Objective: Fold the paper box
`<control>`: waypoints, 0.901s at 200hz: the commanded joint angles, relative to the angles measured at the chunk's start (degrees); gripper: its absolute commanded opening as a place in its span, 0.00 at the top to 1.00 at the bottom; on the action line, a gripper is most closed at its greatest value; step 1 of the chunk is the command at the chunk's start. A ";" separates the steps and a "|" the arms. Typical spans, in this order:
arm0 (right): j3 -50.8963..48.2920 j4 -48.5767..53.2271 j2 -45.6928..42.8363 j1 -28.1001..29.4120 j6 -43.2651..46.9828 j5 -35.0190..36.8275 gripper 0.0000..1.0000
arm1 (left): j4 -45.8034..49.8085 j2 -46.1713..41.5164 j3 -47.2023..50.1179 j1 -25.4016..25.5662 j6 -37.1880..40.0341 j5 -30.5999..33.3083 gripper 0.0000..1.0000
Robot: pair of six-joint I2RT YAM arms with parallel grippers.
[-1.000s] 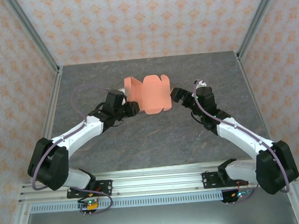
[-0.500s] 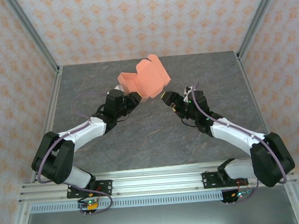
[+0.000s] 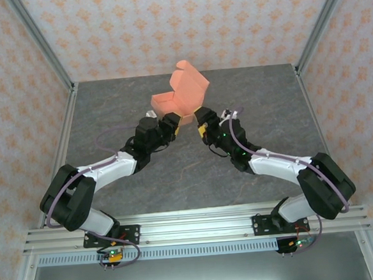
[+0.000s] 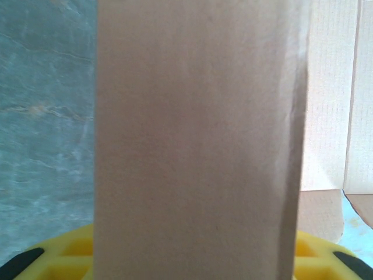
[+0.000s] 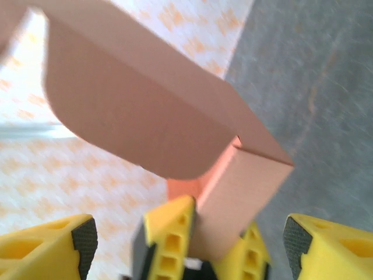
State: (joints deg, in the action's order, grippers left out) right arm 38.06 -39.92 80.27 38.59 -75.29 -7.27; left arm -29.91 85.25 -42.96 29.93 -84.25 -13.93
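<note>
The paper box [image 3: 182, 95] is salmon-orange card, partly folded, with a rounded flap standing up toward the back wall. My left gripper [image 3: 171, 123] is shut on its lower panel and holds it above the table. In the left wrist view that panel [image 4: 198, 140] hides the jaws, and yellow fingers [image 4: 70, 256] peek out at the bottom. My right gripper [image 3: 201, 121] is close against the box's lower right. In the right wrist view it [image 5: 187, 236] stands open, its pads [image 5: 84, 236] wide on either side of the box corner [image 5: 245, 186] and the left gripper's fingers.
The grey marbled table [image 3: 176, 173] lies under both arms. Patterned walls and aluminium posts [image 3: 42, 44] close in the back and sides. A metal rail [image 3: 192, 226] runs along the near edge by the arm bases.
The left gripper has raised and tilted the box toward the back. The right gripper has moved left, up to the box, and its jaws have narrowed a little.
</note>
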 commanded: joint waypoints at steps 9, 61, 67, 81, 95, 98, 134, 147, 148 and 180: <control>-1.27 -11.40 2.28 1.28 -10.35 8.75 0.18 | -6.06 -0.16 -0.87 0.91 -9.93 3.61 0.64; 1.77 -20.49 12.11 3.16 -14.59 8.42 0.22 | -9.44 -0.53 -2.03 2.73 -11.08 7.12 0.64; 2.00 -20.99 12.92 3.12 -14.96 8.78 0.22 | -9.70 -0.44 -1.91 2.95 -11.55 7.31 0.64; 2.44 -23.20 14.54 3.16 -15.84 9.54 0.22 | -9.32 -0.18 -2.03 3.45 -12.70 7.43 0.64; 3.30 -26.17 16.35 3.16 -15.68 9.38 0.22 | -9.89 0.28 -2.19 3.97 -13.05 7.40 0.64; 3.45 -26.67 16.67 3.16 -15.75 9.33 0.22 | -10.00 0.41 -2.19 3.99 -13.04 7.23 0.64; 4.15 -27.96 17.70 3.16 -16.24 8.52 0.21 | -9.13 1.36 -2.39 4.61 -14.02 6.54 0.64; 3.54 -27.50 17.06 3.18 -16.21 8.62 0.21 | -8.89 1.24 -2.22 4.61 -13.59 6.84 0.64; 3.57 -27.49 17.00 3.17 -16.21 8.65 0.21 | -8.83 1.24 -2.17 4.61 -13.58 6.87 0.64; 2.75 -26.09 15.37 3.16 -15.24 8.50 0.21 | -7.07 1.40 -1.22 4.61 -12.71 6.73 0.64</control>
State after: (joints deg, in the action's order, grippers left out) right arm 40.42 -62.89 97.80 41.65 -90.45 0.84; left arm -37.74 86.15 -43.99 33.54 -97.65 -6.96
